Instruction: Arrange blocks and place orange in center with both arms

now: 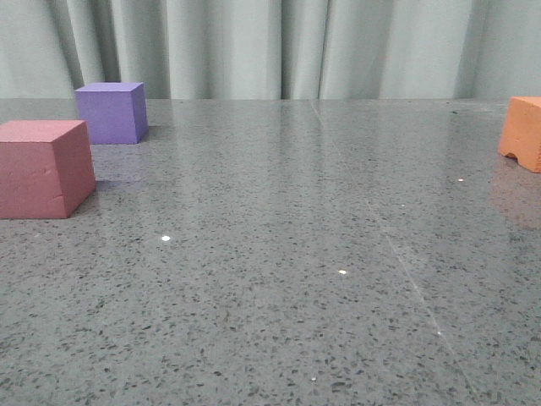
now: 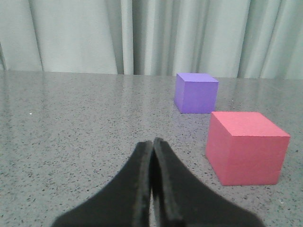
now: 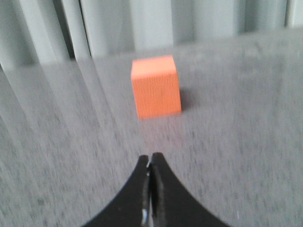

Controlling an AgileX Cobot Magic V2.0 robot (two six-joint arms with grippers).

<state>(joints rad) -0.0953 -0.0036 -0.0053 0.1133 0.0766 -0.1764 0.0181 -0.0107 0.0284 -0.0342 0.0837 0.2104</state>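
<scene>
Left gripper (image 2: 152, 144): black fingers pressing tip to tip, clenched on nothing, hovering low above the grey speckled tabletop (image 1: 279, 279). Right gripper (image 3: 151, 158): likewise closed and gripping nothing; its view is blurring, so fine detail is probably unreliable.

Pink-red cube (image 1: 42, 167): sitting at the table's left edge in the front view, upright, near the left gripper.

Purple cube (image 1: 111, 112): standing just behind the pink-red one, toward the curtain (image 1: 279, 46), the two apart.

Orange cube (image 1: 522, 132): resting at the far right edge of the front view, partly cropped, a notch showing in its lower edge. It is lying ahead of the right gripper, well apart from the other two blocks.
</scene>
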